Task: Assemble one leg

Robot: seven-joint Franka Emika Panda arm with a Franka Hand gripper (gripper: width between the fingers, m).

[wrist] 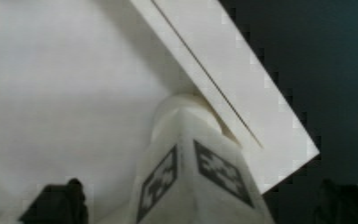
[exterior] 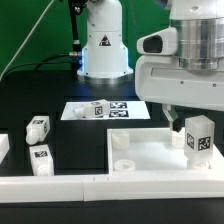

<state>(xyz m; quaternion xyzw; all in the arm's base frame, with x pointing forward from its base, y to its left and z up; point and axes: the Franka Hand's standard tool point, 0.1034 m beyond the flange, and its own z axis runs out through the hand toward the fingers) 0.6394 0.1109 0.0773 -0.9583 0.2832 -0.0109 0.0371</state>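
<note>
**Item:** the leg (exterior: 198,136), one piece.
**Description:** small, chunky white plastic peg with a squared body, rounded at its lower end.
**Markings:** black-and-white square tags. One faces the exterior camera. In the wrist view the leg (wrist: 190,170) shows two tags on adjoining faces.
**Pose:** upright, long axis vertical.
**State:** not held, the fingers of the gripper (exterior: 196,122) open, clear of the black counter surface.
**Location:** close to the counter's front edge, toward the corner at the exterior view's right. The lower end meets the raised rim at a corner of the white tabletop (exterior: 150,158). Whether it is seated in a socket there cannot be told.
</note>
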